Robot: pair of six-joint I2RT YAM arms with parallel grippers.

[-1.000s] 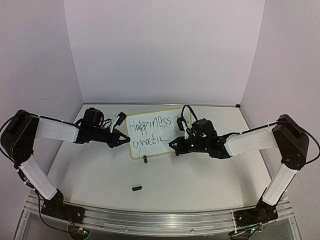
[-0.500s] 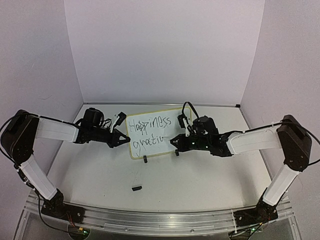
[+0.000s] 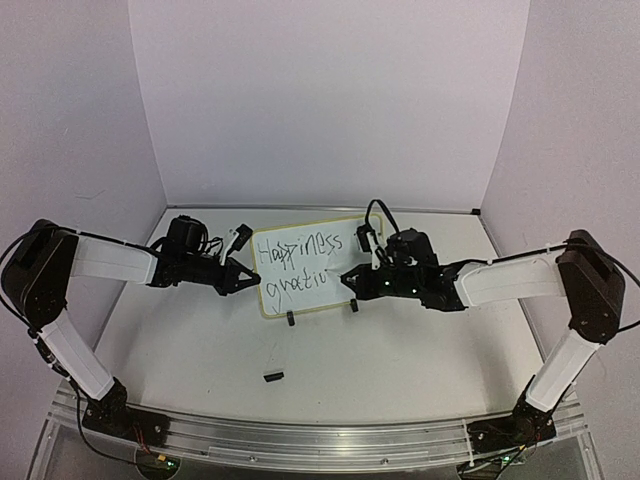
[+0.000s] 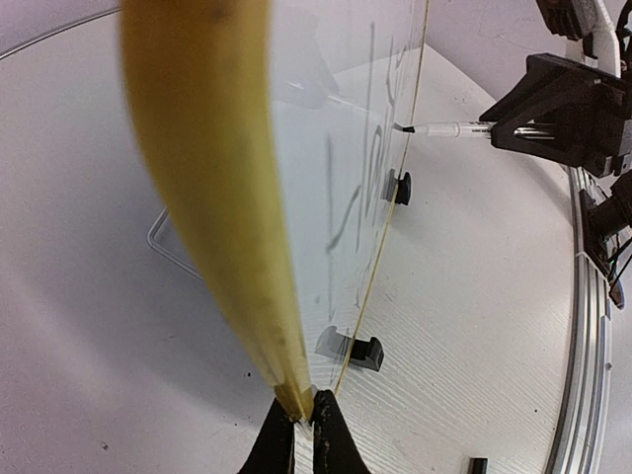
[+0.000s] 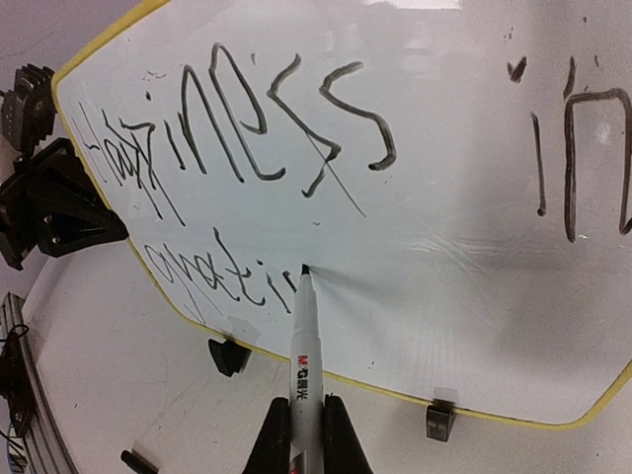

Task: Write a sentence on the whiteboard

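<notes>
Black fingers first, at the right gripper (image 5: 302,425): pinched tight round the barrel of a marker (image 5: 304,365), nib down on the whiteboard (image 5: 464,247) at the tail of the lower line. As for the sentence (image 5: 267,148): thin black handwriting, "Happiness in" up top, the second word only partway there beneath, so a few letters short by the look of it.

Over to the left gripper (image 4: 304,420): closed hard on the pale yellow rim at the board's left edge, bracing it on its feet. Standing near the middle of the table (image 3: 400,360), between the two arms, on two small black clip feet (image 3: 290,319).

Judging the board now: light, thin, stiff enough, but tippy on those little feet and likely to slide or rock back under nib pressure. Best held just so, by the rim, well off the writing face and clear of fresh ink. Glossy face, probably slippery under the tip; calls for a light, even touch. Marker slim and smooth too; wants a firm pinch low on the barrel against twisting.

Out front, nearer the arm bases, a small black piece (image 3: 272,376) lying loose, possibly the cap, too small to tell.
</notes>
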